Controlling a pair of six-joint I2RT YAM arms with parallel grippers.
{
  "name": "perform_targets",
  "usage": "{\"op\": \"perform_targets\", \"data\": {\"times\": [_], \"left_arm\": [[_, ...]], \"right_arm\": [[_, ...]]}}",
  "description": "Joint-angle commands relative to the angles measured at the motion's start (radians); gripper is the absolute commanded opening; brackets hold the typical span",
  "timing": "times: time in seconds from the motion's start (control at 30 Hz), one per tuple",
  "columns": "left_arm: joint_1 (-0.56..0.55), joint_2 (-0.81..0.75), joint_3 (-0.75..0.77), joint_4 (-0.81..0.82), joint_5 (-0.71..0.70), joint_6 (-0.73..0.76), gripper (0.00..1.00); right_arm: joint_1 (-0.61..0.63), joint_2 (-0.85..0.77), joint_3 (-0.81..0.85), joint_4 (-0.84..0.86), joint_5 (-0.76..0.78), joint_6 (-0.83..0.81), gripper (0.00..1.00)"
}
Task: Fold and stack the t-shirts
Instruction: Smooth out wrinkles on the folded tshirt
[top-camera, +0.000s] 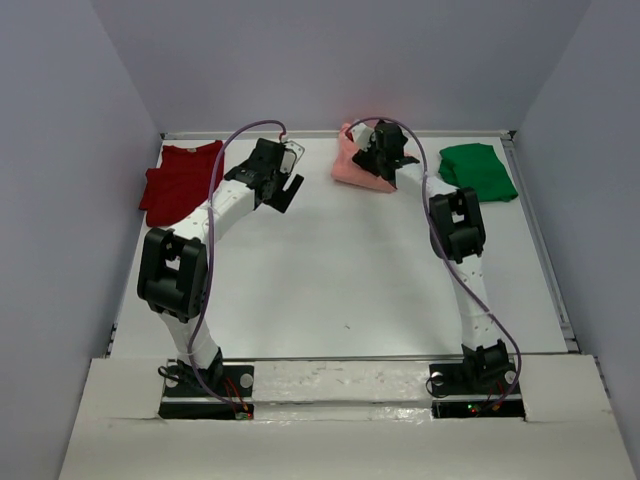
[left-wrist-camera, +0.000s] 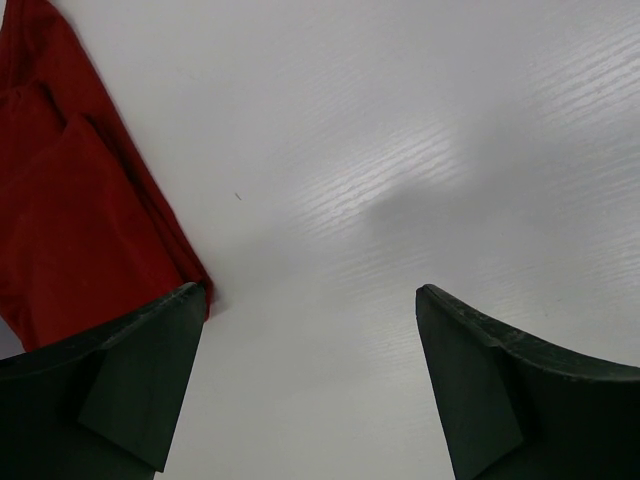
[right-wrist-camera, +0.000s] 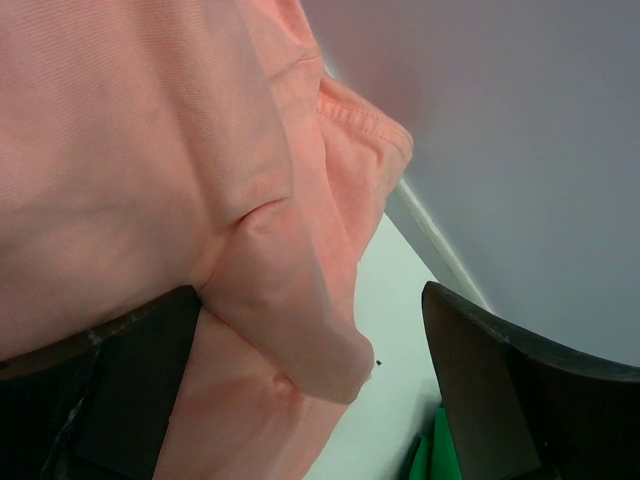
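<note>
Along the far edge of the table (top-camera: 330, 290) lie the dark red shirt (top-camera: 180, 182) at left, the green shirt (top-camera: 478, 170) at right, and the salmon-pink shirt (top-camera: 352, 170) between. The left gripper (left-wrist-camera: 310, 300) hangs released beside the red one; the right gripper (right-wrist-camera: 310, 300) gapes over the pink.

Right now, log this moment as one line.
left tool: open, above table beside red shirt | right tool: open, over pink shirt | green shirt: lying alone, back right
</note>
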Motion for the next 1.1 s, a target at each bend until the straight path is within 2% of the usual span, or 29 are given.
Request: {"op": "perform_targets", "data": {"times": [0.0,0.2,0.47,0.73,0.9,1.07], "left_arm": [[-0.007,-0.042,0.012,-0.008,0.006,0.011,0.99],[-0.007,-0.056,0.008,-0.003,0.001,0.014,0.99],[-0.007,-0.055,0.05,-0.026,0.016,0.007,0.99],[-0.007,-0.059,0.085,-0.049,0.038,-0.001,0.99],[-0.007,-0.079,0.082,-0.048,0.044,-0.001,0.99],[-0.005,-0.094,0.065,-0.035,0.035,0.005,0.99]], "right_arm": [[0.019,-0.038,-0.065,-0.142,-0.064,0.036,1.0],[0.06,-0.142,-0.172,-0.183,-0.097,0.054,1.0],[0.115,-0.361,-0.482,-0.206,-0.125,0.095,1.0],[0.171,-0.571,-0.698,-0.286,-0.174,0.171,1.0],[0.189,-0.63,-0.739,-0.307,-0.174,0.189,1.0],[0.189,-0.644,-0.647,-0.309,-0.105,0.158,1.0]]}}
